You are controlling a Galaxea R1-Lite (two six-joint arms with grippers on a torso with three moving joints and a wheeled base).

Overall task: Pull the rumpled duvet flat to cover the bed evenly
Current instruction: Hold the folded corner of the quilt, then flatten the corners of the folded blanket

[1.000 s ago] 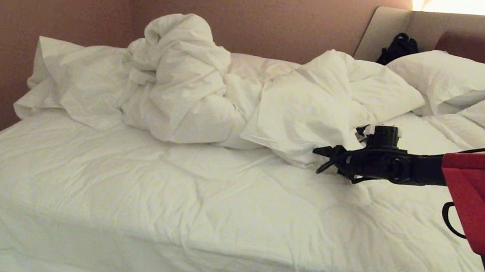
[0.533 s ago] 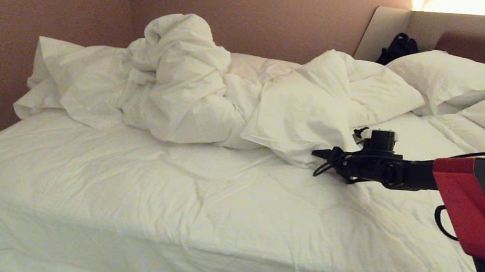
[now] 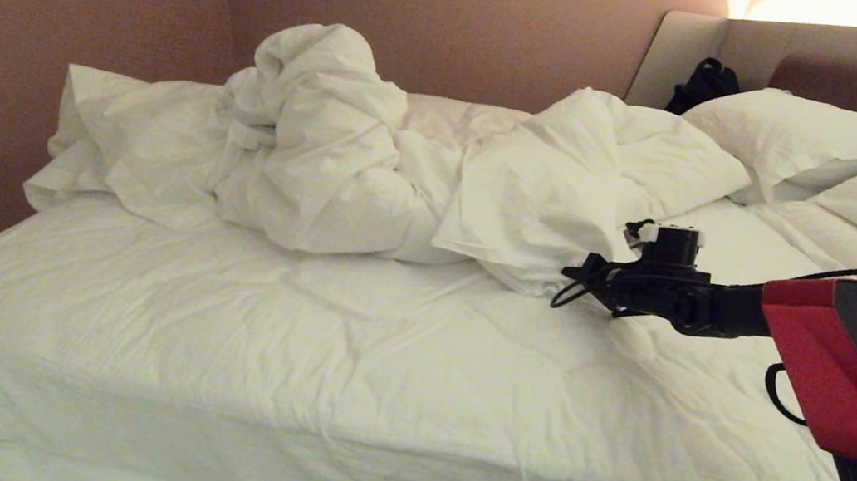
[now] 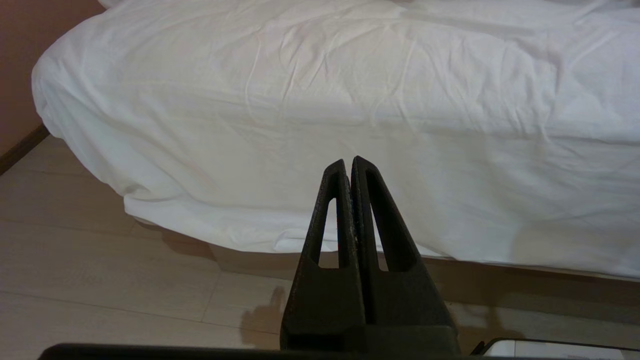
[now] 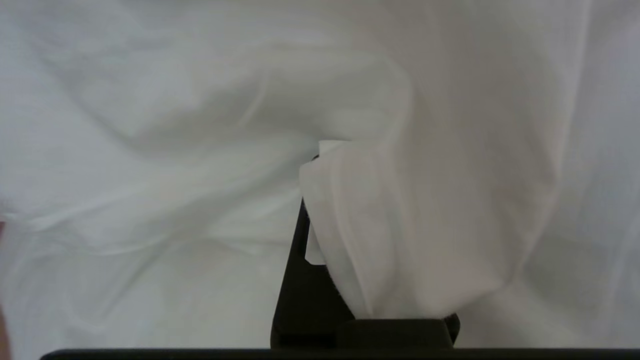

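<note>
The white duvet (image 3: 340, 153) is bunched in a rumpled heap along the far side of the bed (image 3: 757, 52), and flatter white bedding covers the near part. My right gripper (image 3: 571, 273) reaches across the bed to the heap's near right fold and is shut on the duvet. In the right wrist view a fold of duvet (image 5: 390, 225) sits pinched in the right gripper (image 5: 330, 160), draped over one finger and hiding it. My left gripper (image 4: 350, 162) is shut and empty, parked low before the bed's near side.
Two white pillows (image 3: 795, 141) lie at the headboard on the right, with a black bag (image 3: 702, 82) behind them. A brown wall runs along the bed's far side. White bedding (image 4: 350, 125) hangs over the near edge above a pale tiled floor (image 4: 100, 280).
My right gripper has closed from wide open onto the duvet's near right fold. The arm barely shifted, and the left arm stayed still.
</note>
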